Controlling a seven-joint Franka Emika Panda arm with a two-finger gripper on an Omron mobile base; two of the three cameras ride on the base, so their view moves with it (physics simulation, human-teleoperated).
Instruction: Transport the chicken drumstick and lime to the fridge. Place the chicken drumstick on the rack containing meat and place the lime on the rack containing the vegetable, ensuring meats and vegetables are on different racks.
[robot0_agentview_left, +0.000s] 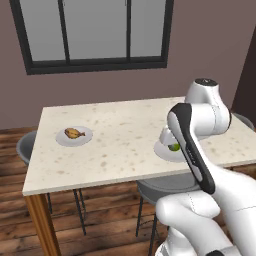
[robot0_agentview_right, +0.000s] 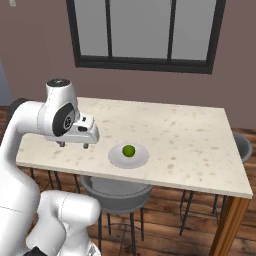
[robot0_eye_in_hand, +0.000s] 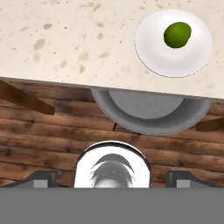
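Note:
The chicken drumstick (robot0_agentview_left: 74, 133) lies golden-brown on a small white plate (robot0_agentview_left: 86, 139) at the table's left end. The lime (robot0_agentview_right: 128, 150) (robot0_eye_in_hand: 177, 34) sits on a second white plate (robot0_agentview_right: 140, 159) (robot0_eye_in_hand: 153, 57) near the table's front edge; in the left base view my arm half hides that lime (robot0_agentview_left: 175, 147). My gripper (robot0_agentview_right: 74, 145) (robot0_eye_in_hand: 111, 177) hangs a little above the table's front edge, beside the lime plate and clear of it. It points down, open, with nothing between its fingers. The fridge is out of view.
The beige speckled table (robot0_agentview_right: 190, 135) stands under a dark-framed window (robot0_agentview_right: 145, 30). A grey chair (robot0_agentview_right: 117, 192) (robot0_eye_in_hand: 148, 113) is tucked in below the lime plate, with others at the table's ends (robot0_agentview_left: 25, 147) (robot0_agentview_right: 243, 142). Wooden floor lies all around.

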